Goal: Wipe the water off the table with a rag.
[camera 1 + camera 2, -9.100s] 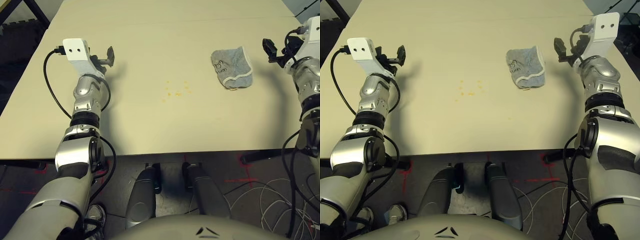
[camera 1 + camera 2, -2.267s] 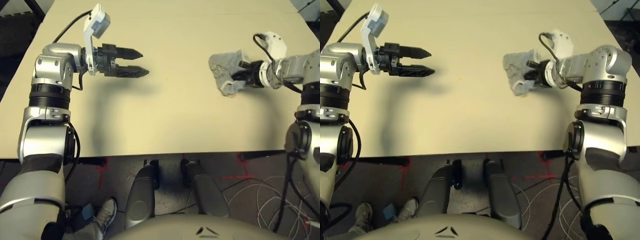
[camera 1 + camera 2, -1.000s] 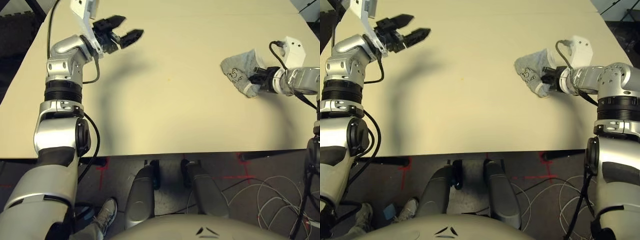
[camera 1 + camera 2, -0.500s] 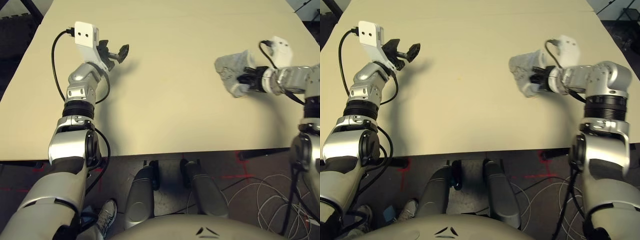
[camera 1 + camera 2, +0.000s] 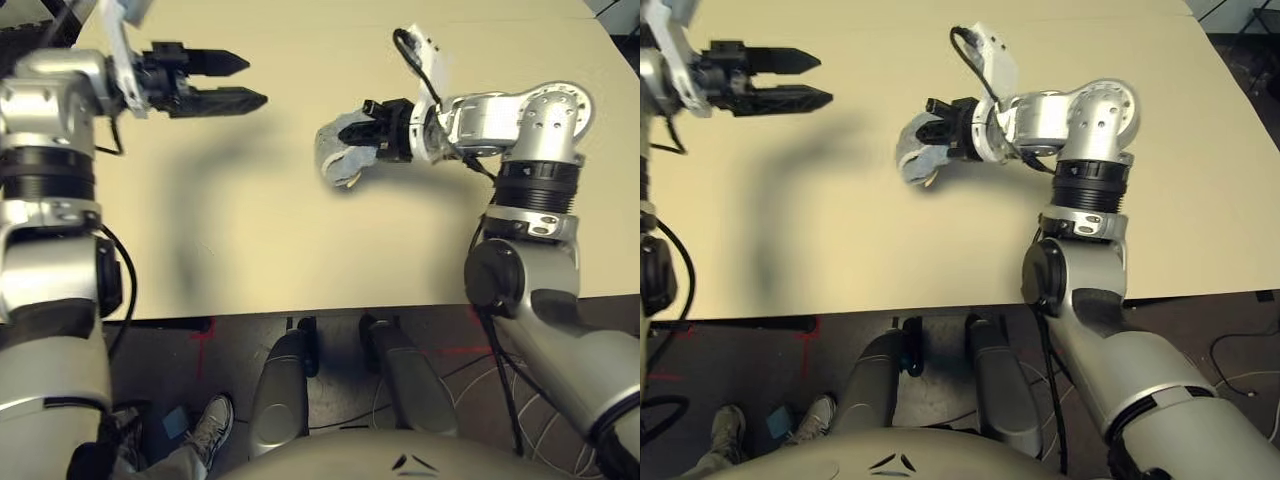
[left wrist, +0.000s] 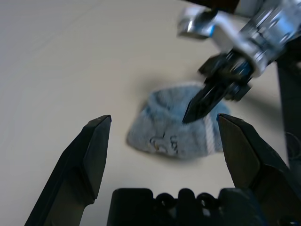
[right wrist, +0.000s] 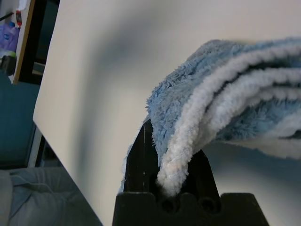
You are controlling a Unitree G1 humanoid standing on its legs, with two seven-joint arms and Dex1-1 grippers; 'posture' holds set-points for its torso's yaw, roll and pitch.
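Observation:
My right gripper (image 5: 358,142) is shut on the grey rag (image 5: 338,152), a bunched terry cloth with a white hem (image 7: 188,141). It holds the rag just above the pale beige table (image 5: 300,240) near its middle. In the right wrist view the cloth drapes over my black fingers (image 7: 140,162). At the table's left, my left gripper (image 5: 255,80) hovers open and empty, pointing toward the rag from about a forearm's length away. The left wrist view looks between its fingers at the rag (image 6: 169,129) and the right gripper's tip. The water droplets are wiped away.
The table's front edge (image 5: 300,312) runs just before my body. Below it lie dark floor, red tape marks and cables. A person's shoe (image 5: 212,425) stands on the floor at the lower left.
My right gripper has brought the rag leftward from the table's right side to its middle. My left gripper has swung round and now points right, toward the rag, with its fingers apart.

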